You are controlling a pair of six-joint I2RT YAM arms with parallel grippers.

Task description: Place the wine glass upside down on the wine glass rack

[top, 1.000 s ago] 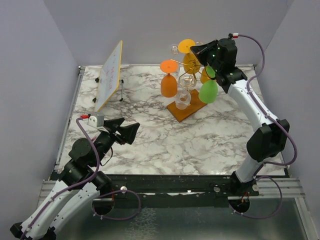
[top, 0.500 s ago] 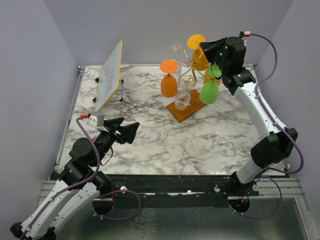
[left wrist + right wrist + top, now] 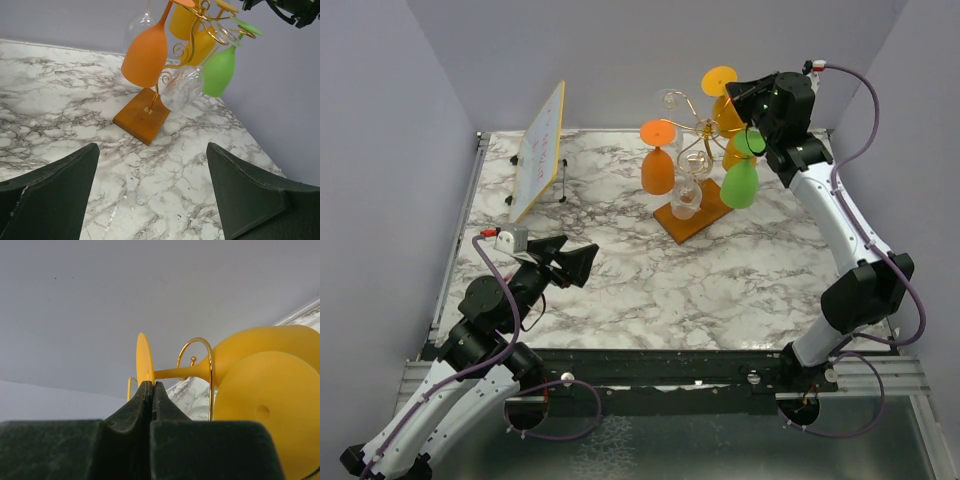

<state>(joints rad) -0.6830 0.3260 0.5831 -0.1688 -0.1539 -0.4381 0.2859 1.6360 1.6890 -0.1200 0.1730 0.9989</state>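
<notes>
The right gripper fingers are pinched shut on the foot rim of the yellow glass at the rack top. The left gripper fingers are wide and empty, well short of the rack.

3 views face the rack; right apparently nearest.

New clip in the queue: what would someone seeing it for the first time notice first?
The gold wine glass rack stands at the far middle of the marble table, hung with upside-down glasses, among them an orange glass, a green glass and a clear glass. The right gripper, shut, sits high at the foot of a yellow glass; contact is unclear. The left gripper hangs open, near left.
</notes>
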